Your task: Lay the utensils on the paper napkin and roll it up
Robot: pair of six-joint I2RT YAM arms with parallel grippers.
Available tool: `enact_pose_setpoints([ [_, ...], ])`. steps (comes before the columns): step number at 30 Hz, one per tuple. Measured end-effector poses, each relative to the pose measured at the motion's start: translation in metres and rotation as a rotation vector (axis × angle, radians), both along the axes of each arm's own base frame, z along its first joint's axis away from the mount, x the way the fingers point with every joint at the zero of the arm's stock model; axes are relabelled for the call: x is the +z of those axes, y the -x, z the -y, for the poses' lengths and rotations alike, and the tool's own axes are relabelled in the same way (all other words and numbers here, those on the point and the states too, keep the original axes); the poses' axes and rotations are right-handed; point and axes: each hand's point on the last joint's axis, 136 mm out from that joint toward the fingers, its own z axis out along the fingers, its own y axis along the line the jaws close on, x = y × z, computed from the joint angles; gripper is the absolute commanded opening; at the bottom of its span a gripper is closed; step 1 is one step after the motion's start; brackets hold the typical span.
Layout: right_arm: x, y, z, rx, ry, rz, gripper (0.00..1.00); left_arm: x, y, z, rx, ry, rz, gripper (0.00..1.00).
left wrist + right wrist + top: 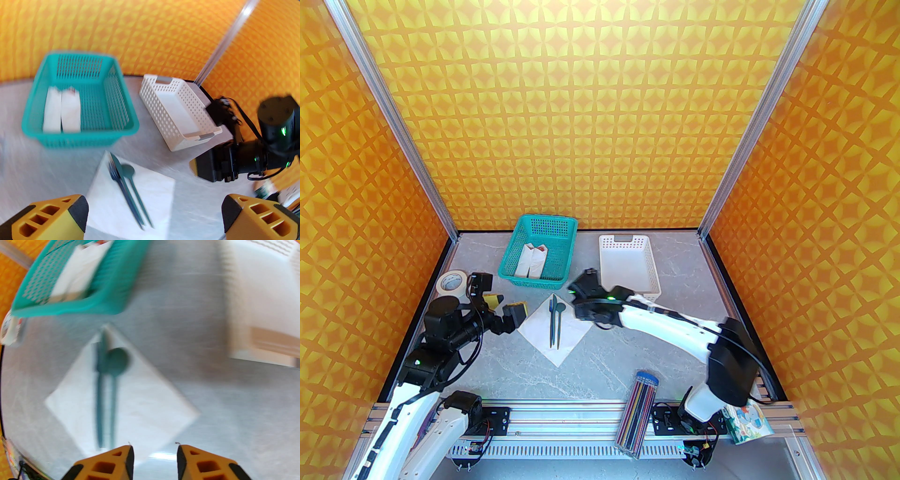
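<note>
Lying side by side down the middle of the paper napkin [534, 328]: fork [112, 170], knife [118, 164], spoon [128, 170], handles toward the near edge. The napkin sits diamond-wise just in front of the teal basket [511, 276]. Left gripper [505, 305]: spread wide, empty, just left of the napkin. Right gripper [154, 453]: near the napkin's right side, jaws parted, apparently empty (wrist view blurred).

Dark teal utensils [553, 323]; plain white napkin [574, 330]; teal mesh basket [532, 282]; orange-yellow star-patterned walls [600, 117]; grey marbled table [628, 356]
</note>
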Motion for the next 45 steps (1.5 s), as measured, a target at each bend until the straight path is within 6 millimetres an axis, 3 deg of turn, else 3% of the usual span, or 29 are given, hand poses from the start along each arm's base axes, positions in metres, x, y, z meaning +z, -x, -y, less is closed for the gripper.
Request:
enact_pose_setpoints([
  [5,0.023,0.012,0.02,0.022,-0.035,0.092,0.45,-0.033,0.014,-0.003,0.096,0.116,-0.275,1.0],
  [11,0.044,0.019,0.029,0.037,-0.093,0.174,0.46,-0.061,0.035,-0.001,0.172,0.243,-0.455,0.99],
  [24,0.055,0.039,0.047,0.063,-0.158,0.228,0.48,-0.133,0.077,0.043,0.161,0.22,-0.838,0.99],
  [34,0.061,0.045,0.052,0.081,-0.166,0.246,0.48,-0.178,0.092,0.069,0.219,0.033,-0.975,0.97],
  [38,0.062,0.049,0.057,0.087,-0.163,0.251,0.48,-0.182,0.088,0.075,0.207,-0.048,-0.946,0.87],
  [45,0.065,0.054,0.068,0.076,-0.159,0.268,0.49,-0.193,0.093,0.086,0.044,-0.249,-0.852,0.82],
])
